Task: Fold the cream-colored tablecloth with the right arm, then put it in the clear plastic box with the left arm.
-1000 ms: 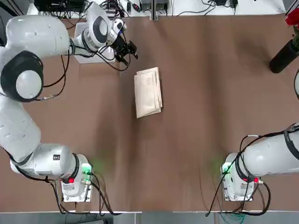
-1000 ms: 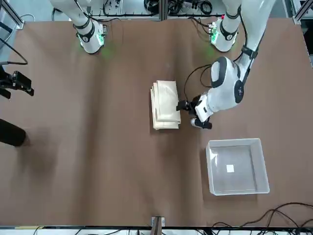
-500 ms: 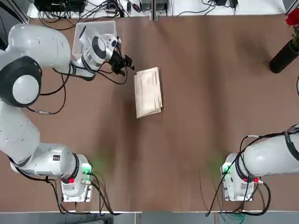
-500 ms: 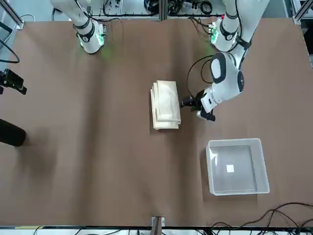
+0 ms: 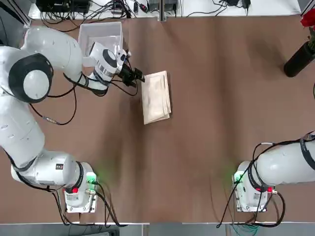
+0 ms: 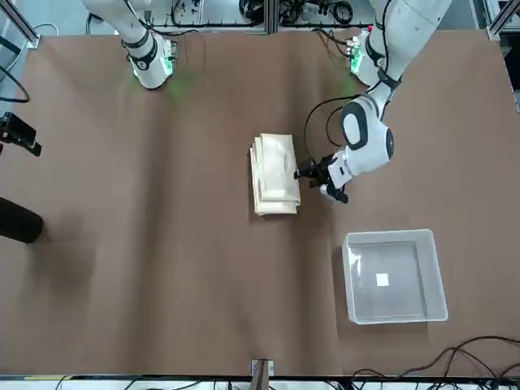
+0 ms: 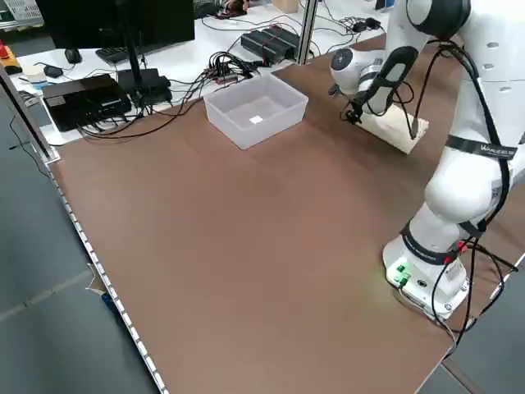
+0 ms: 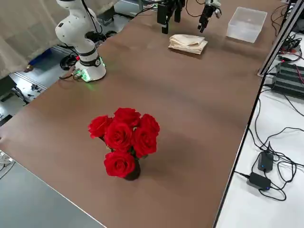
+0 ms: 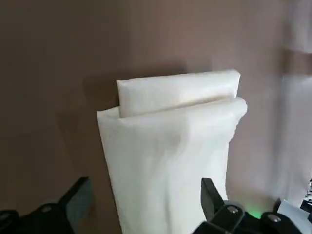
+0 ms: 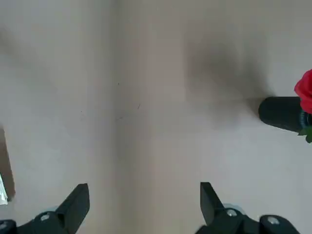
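Observation:
The cream-colored tablecloth point(image 5: 156, 97) lies folded in a narrow layered rectangle at mid-table, also seen in the front view point(image 6: 275, 174). My left gripper point(image 5: 136, 76) sits low at the cloth's far left corner, open; in its wrist view the folded tablecloth point(image 9: 170, 141) fills the space ahead between the spread fingers point(image 9: 78, 195). The clear plastic box point(image 5: 101, 33) stands empty at the far left, behind the left arm, with a white label on its floor point(image 6: 383, 279). My right gripper point(image 10: 144, 195) hangs open over bare table at the right side, seen at the front view's edge point(image 6: 19, 135).
A black vase of red roses point(image 5: 301, 55) stands at the far right of the table point(image 8: 124, 142). Cables, a monitor and power bricks lie beyond the table's far edge point(image 7: 123, 82). Both arm bases point(image 5: 78, 189) sit at the near edge.
My left gripper has swung from beside the clear box down and toward the cloth, ending at its far left corner. The cloth and box have not moved.

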